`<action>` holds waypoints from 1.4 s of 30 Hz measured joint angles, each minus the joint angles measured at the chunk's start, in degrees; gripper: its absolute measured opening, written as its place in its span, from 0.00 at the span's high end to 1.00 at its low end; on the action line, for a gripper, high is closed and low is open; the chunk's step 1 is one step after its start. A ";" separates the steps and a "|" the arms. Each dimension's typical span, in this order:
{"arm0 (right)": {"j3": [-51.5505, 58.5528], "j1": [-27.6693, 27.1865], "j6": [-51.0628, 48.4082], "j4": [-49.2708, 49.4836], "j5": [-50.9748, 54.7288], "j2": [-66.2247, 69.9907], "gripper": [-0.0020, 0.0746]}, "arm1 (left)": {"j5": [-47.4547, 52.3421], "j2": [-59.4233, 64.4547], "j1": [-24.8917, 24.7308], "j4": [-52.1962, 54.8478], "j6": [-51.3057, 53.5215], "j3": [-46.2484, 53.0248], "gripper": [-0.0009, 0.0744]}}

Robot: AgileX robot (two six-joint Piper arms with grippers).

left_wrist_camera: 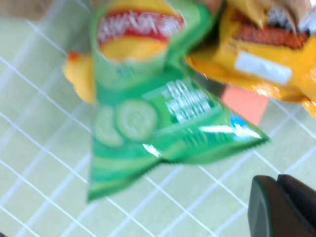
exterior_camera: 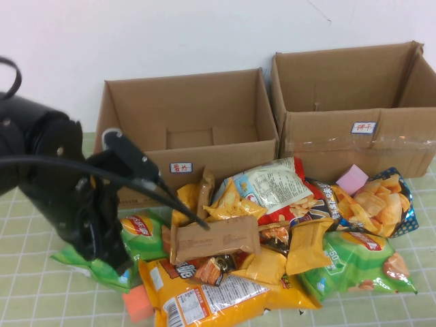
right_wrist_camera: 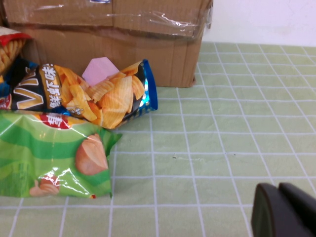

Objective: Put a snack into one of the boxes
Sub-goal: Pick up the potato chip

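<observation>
The snack, a bright green Lay's bag (exterior_camera: 151, 240) with cucumber slices, lies flat at the left of the snack pile, partly under my left arm. It fills the left wrist view (left_wrist_camera: 148, 113). My left gripper (exterior_camera: 117, 262) hangs well above the bag's near end. Its fingers (left_wrist_camera: 281, 207) are pressed together and hold nothing, apart from the bag. The lower brown box (exterior_camera: 184, 116) with the red-written label (exterior_camera: 180, 167) stands open behind the pile. My right gripper (right_wrist_camera: 284, 210) is shut and empty over the mat, out of the high view.
A taller taped box (exterior_camera: 354, 102) with a blue label stands at back right, also in the right wrist view (right_wrist_camera: 108, 29). A second green bag (exterior_camera: 354, 262) with pink food, yellow bags (exterior_camera: 204, 300), a brown packet (exterior_camera: 214, 238) and an orange block (exterior_camera: 138, 303) crowd the pile.
</observation>
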 joint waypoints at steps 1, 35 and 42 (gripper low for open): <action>0.00 0.00 0.00 0.00 0.00 0.00 0.98 | 0.22 -0.39 0.00 0.00 -0.63 0.74 0.99; 0.00 0.00 0.00 0.00 0.00 0.00 0.98 | -11.47 13.07 0.00 10.03 -10.67 1.30 0.07; 0.00 0.00 0.00 0.00 0.00 0.00 0.98 | -13.63 18.51 0.00 20.17 -19.72 1.08 0.07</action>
